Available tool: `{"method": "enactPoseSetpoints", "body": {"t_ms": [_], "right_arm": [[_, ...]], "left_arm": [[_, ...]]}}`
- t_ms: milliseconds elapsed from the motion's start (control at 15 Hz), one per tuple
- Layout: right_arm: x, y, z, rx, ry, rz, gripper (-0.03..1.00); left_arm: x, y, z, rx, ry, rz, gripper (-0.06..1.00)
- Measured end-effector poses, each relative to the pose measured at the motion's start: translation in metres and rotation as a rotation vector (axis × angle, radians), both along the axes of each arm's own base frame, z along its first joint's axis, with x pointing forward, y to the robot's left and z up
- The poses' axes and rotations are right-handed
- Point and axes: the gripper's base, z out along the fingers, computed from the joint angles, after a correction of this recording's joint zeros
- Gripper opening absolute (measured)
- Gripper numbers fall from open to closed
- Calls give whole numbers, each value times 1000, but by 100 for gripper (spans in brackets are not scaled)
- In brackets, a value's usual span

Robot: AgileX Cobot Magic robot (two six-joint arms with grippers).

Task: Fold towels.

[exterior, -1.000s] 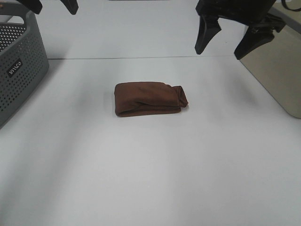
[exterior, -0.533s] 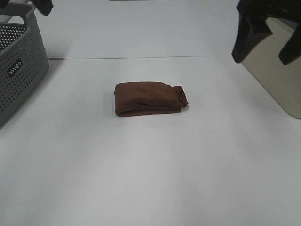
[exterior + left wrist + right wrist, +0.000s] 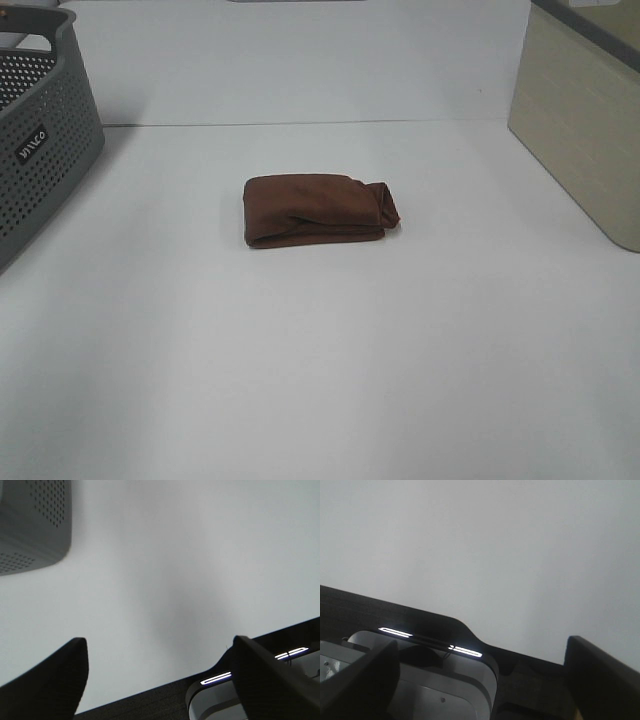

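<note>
One towel on the white table (image 3: 320, 380), and from what I can see the folding looks done or close to it: towel (image 3: 318, 210) lies as a compact oblong bundle, nothing spread out, nothing held. Possibly left: tidy the bunched end, or move the bundle to a bin, my guess only.

Largest to smallest, all placed from the towel. Table carries everything. Beige bin (image 3: 580, 130) stands well apart, to the towel's right and farther back. Grey perforated basket (image 3: 40, 140) is well apart on its left and also farther back. Towel itself sits alone on bare table between the two, touching neither.

Towel look: dark reddish-brown, soft terry, layers stacked, long fold line along the near side, right end rolled into a rounded lump, so not a perfectly square fold. Tag not visible.

My left gripper (image 3: 160, 675): fingers spread wide apart, nothing between them, over bare table near the basket corner, table's near edge in its view. My right gripper (image 3: 480, 680): fingers also wide apart, empty, over the table's edge. Neither shows in the high view; both clear of the towel.
</note>
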Motion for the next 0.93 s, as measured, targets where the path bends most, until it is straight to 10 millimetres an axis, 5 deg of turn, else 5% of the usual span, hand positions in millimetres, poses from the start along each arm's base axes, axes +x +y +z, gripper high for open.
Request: {"method": "enactPoseSetpoints", "body": {"t_ms": [67,133,400,667,933], "right_arm": [[-18,-5,-1,12,-51,6,84],[-52,-14,-7,24,-163,44,84],[-105,-29,-26,43,-395,106,84],[-124,-35,-43,78,-566,99,84],[-126,-34,-50,86,-633,119,84]], "left_arm": [[-21,9,-7,-10,-25,0,74],[-64,26,-21,-36,-109,-16,74],[-122,49,-53,-59,-294,-84,74],[-142,50,-67,-112,-446,-179,74],[-141,42,-79,-136,-492,-283,74]]}}
